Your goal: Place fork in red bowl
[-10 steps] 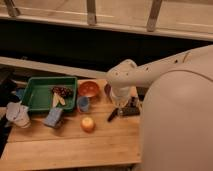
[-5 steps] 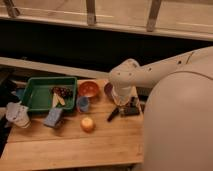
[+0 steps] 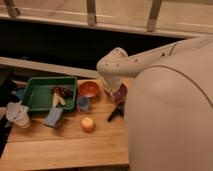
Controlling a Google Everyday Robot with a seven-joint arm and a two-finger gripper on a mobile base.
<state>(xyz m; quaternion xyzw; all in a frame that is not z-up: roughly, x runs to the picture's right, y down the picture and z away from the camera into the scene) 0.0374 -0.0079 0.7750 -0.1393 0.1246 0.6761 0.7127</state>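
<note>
Here, closed hand point(image 3: 114, 94) hangs beside red bowl point(image 3: 89, 89).

High over-shoulder view — gripper point(image 3: 113, 90) mid-frame, near

A green tray point(image 3: 30, 80), red bowl point(image 3: 89, 89), blue cup point(image 3: 83, 104), purple bowl point(image 3: 123, 95) and black-handled utensil point(image 3: 115, 113) are carried on the table point(image 3: 65, 150); the end effector point(image 3: 113, 91) is positioned over the purple bowl

No text, label, brand, number or sign is showing legibly anywhere. Nothing readable is showing on the gripper point(image 3: 114, 91), which is hanging just right of the red bowl point(image 3: 89, 89), nor on the red bowl itself.
</note>
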